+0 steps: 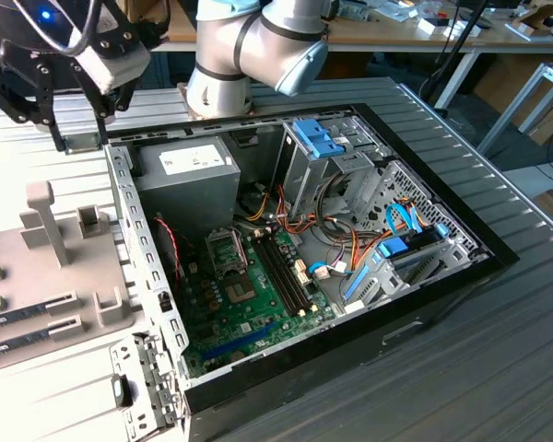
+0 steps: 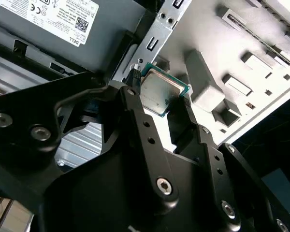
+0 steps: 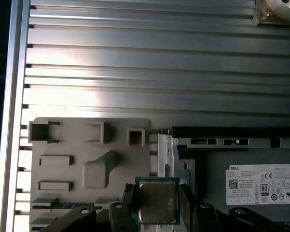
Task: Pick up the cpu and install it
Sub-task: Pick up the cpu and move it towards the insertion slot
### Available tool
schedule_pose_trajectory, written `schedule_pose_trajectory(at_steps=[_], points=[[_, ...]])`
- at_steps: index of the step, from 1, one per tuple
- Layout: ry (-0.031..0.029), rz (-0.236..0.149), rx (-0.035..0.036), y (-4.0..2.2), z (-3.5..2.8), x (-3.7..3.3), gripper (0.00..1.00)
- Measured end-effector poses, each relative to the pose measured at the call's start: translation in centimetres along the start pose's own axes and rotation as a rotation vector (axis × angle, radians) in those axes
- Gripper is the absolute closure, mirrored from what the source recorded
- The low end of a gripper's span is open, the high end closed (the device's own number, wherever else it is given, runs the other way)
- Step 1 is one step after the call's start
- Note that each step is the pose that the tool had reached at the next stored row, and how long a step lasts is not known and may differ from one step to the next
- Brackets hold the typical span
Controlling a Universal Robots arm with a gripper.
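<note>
Gripper (image 3: 157, 197) clamped on cpu (image 3: 157, 203) by two opposite edges (silver top faces first wrist view). Cpu held clear of desk (image 3: 135, 72), over seam between grey fixture plate (image 3: 87, 159) and case (image 3: 165, 154) corner, beside power supply (image 3: 251, 181). Socket frame (image 1: 229, 250) on motherboard (image 1: 249, 308) well apart.

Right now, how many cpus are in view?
1. The cpu is clamped in the hand, over the edge of the grey tray beside the computer case. Others may be hidden inside it.
</note>
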State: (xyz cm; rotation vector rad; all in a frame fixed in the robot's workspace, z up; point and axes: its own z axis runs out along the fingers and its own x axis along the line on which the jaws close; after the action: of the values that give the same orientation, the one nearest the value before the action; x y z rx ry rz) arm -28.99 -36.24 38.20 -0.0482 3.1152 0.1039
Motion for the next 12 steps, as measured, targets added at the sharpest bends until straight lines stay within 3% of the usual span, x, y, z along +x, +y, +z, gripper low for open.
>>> schedule_pose_trajectory(at_steps=[1, 12], points=[[0.0000, 0.000, 0.0000, -0.06, 0.09, -1.81, 0.53], [0.0001, 0.000, 0.0000, -0.11, 0.16, -3.28, 0.53]])
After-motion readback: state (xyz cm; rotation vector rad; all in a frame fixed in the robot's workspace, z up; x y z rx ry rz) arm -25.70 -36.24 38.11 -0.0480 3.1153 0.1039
